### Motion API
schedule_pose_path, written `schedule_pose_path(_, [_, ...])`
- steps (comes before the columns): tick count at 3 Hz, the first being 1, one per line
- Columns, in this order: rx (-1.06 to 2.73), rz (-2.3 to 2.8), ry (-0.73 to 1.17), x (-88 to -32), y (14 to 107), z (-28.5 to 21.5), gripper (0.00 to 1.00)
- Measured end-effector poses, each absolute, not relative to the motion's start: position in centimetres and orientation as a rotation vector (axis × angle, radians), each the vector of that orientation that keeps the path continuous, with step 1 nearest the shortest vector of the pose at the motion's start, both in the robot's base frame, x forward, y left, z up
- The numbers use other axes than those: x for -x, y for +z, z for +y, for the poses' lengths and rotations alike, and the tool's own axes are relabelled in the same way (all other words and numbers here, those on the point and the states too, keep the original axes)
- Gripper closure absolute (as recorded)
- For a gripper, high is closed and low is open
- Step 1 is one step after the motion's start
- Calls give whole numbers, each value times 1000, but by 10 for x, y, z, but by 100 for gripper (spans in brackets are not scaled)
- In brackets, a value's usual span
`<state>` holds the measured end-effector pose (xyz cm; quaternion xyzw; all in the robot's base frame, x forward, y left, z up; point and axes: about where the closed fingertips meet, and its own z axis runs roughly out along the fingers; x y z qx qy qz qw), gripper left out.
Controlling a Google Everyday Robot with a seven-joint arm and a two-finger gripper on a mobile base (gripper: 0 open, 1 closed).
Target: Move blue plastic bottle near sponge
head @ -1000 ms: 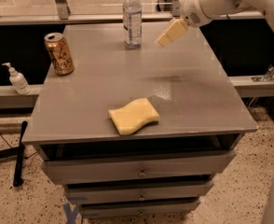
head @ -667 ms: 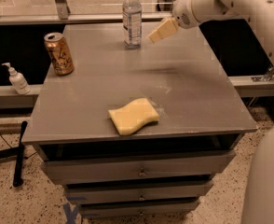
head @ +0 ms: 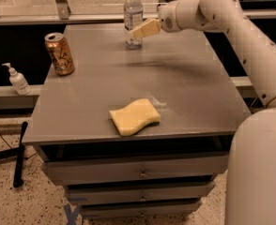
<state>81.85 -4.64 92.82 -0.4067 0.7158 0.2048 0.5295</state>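
Probably light, thin-walled and slick: grip the clear bluish plastic bottle [head: 133, 11] gently mid-body. Standing upright far back, well apart from the pale yellow wavy sponge [head: 134, 116]. Tan gripper [head: 140, 31] beside its label; whether open or closed, cannot tell.

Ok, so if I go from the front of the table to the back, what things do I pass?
sponge → orange can → blue plastic bottle. The gripper is at the back too, right at the bottle, so its place in the line is unclear.

Tan claw [head: 137, 32] — at bluish bottle [head: 133, 7]
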Motion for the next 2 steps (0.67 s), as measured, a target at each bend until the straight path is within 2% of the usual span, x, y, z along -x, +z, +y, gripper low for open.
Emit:
schedule_pose_path(1, [951, 1670, 562, -829, 921, -22, 0])
schedule_pose_path(2, [955, 1649, 625, -833, 916, 1, 18])
